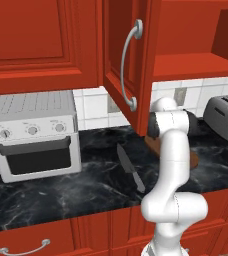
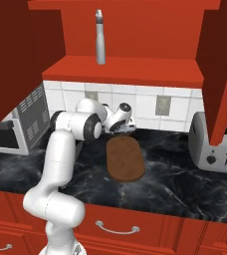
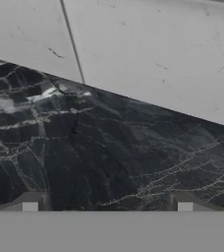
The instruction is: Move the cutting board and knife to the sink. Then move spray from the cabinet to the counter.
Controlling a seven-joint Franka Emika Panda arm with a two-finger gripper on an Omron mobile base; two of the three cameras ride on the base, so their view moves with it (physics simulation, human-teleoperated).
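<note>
Nothing is done: cutting board (image 2: 125, 159) and knife (image 1: 131, 168) lie on the bench (image 1: 61, 192), spray (image 2: 100, 38) stands in the cabinet (image 2: 135, 67); end effector (image 2: 127, 125) gapes wide, empty.

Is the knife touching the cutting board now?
Apart. In the left base view the knife lies on the counter, with bare black counter plainly between it and the cutting board behind the arm.

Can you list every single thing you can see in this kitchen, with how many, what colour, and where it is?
cutting board: 1, dark brown, flat on counter
knife: 1, dark blade, grey handle, on counter
spray: 1, light grey, upright on cabinet shelf
cabinet: 1, red, doors open
counter: 1, black marble
toaster oven: 1, white, left on counter
toaster: 1, grey, right on counter
wall outlets: 2, grey, tiled wall
pincer: 1, open, over counter by wall
</note>
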